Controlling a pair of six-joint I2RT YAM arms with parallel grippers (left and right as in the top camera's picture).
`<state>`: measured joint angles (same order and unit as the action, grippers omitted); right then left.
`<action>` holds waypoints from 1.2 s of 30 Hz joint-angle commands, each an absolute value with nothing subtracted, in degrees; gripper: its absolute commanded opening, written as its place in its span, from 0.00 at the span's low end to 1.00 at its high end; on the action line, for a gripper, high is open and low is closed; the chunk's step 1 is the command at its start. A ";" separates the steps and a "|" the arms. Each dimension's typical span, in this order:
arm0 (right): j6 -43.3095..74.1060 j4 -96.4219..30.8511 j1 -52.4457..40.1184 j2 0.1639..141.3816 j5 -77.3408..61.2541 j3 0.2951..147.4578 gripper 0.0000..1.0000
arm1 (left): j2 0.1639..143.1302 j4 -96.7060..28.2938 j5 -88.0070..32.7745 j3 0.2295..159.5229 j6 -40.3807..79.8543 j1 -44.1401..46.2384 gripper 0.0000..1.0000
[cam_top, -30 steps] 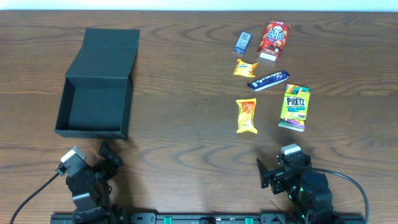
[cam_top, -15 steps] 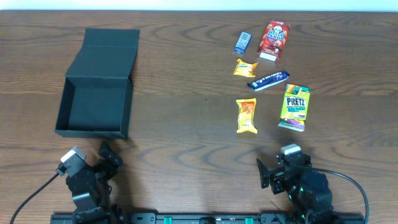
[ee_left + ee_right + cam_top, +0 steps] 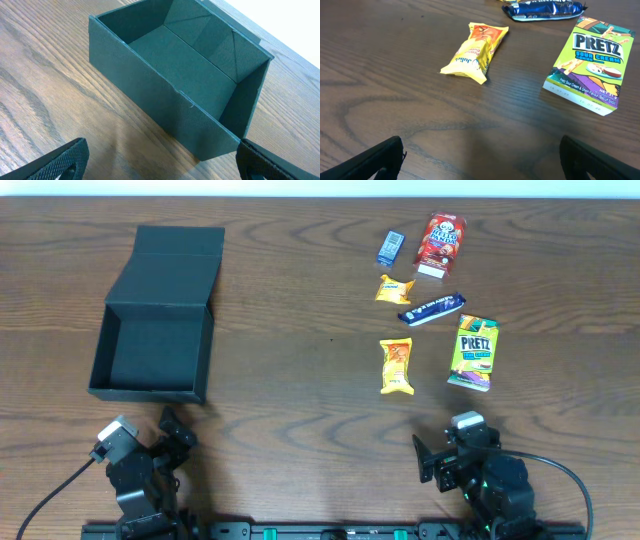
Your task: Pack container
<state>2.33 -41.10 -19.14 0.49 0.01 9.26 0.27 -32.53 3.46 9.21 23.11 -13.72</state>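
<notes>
My left hand (image 3: 160, 167) gapes empty before the open black container (image 3: 165, 95); right hand (image 3: 482, 161), spread and empty, faces a box (image 3: 592, 60) reading PRETZ, Sour Cream & Onion.

Left wrist view: only two finger tips of the left tool (image 3: 162, 167) show, in the lower corners; the bottom edge cuts off the rest. The top edge clips the far part of the box (image 3: 180, 95). Right wrist view: the right tool (image 3: 480, 162) is likewise cut down to two tips, and the top edge clips the blue wrapper (image 3: 542, 10). Overhead: the left arm (image 3: 140, 480) and right arm (image 3: 490, 485) run off the bottom edge, and the print on the small blue packet (image 3: 390, 247) is too small to read.
</notes>
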 commanded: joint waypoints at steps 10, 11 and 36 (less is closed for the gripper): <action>2.74 -41.54 -18.81 0.49 0.62 9.17 0.99 | 0.25 -32.32 -4.21 8.54 23.29 -13.82 0.95; 2.74 -41.54 -18.81 0.49 0.62 9.17 0.99 | 0.25 -32.29 -5.52 8.54 24.08 -13.82 0.95; 2.74 -41.54 -18.81 0.49 0.62 9.17 0.99 | 29.71 -12.82 -13.89 25.71 5.48 -13.82 0.95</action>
<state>2.35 -41.17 -19.14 0.58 0.03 9.26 24.29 -13.17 -15.42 19.79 12.05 -13.74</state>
